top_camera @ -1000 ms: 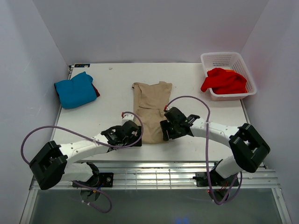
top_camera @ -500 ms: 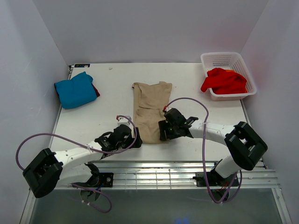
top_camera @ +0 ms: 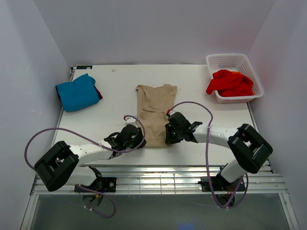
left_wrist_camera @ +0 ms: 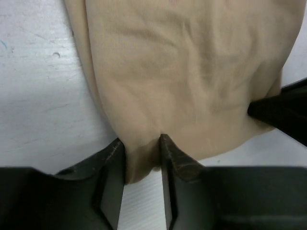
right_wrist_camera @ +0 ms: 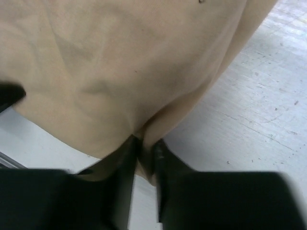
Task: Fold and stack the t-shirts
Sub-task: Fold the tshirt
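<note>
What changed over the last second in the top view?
The left gripper drew back toward the near edge, then came forward again to the near-left corner of the tan shirt. The right gripper edged slightly left at the near-right corner. The wrist views show both now pinching the hem. The tan shirt, teal shirt, red shirt and basket stayed put.
</note>
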You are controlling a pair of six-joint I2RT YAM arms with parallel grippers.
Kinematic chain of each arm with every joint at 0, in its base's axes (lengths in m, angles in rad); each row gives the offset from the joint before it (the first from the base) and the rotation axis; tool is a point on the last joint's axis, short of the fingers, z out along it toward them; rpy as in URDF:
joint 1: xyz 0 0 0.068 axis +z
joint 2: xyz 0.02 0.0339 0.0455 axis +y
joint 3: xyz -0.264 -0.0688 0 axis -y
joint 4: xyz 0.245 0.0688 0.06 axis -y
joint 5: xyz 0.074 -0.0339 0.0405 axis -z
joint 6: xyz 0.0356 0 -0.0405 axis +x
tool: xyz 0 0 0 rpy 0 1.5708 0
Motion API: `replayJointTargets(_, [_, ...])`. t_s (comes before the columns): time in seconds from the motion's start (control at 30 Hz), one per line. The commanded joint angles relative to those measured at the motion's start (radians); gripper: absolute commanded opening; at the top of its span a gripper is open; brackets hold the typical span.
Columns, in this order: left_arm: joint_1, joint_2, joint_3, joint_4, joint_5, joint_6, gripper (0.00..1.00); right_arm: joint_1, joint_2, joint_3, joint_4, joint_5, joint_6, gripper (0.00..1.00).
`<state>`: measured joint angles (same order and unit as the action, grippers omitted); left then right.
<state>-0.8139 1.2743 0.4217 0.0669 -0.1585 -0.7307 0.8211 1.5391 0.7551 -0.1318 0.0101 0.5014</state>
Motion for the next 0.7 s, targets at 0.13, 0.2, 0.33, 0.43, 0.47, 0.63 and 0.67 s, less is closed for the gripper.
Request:
replayJointTargets(0.13, [0.004,0.062,-0.011,-0.159,0.088,-0.015,0.00,0.035,-0.005,-0.085,-0.069,-0.062,0.019,0.08])
replayJointTargets(0.2, [0.002,0.031,-0.017,-0.228,0.094,-0.025,0.00,0.049,-0.042,-0.092,-0.112,-0.067,0.016,0.08])
replayJointTargets(0.33, [-0.001,-0.070,0.015,-0.422,0.063,-0.009,0.00,0.094,-0.120,-0.118,-0.199,-0.078,0.026,0.08])
replayJointTargets(0.43, [-0.008,-0.128,0.064,-0.524,0.080,-0.024,0.00,0.116,-0.187,-0.128,-0.265,-0.082,0.045,0.08])
replayJointTargets(0.47, [-0.020,-0.144,0.075,-0.556,0.073,-0.024,0.00,0.119,-0.220,-0.125,-0.281,-0.081,0.060,0.08])
replayJointTargets(0.63, [-0.044,-0.187,0.236,-0.642,0.042,-0.039,0.00,0.130,-0.306,-0.059,-0.359,-0.032,0.089,0.08])
replayJointTargets(0.67, [-0.044,-0.190,0.264,-0.639,0.045,-0.044,0.00,0.130,-0.319,-0.039,-0.371,-0.018,0.089,0.08])
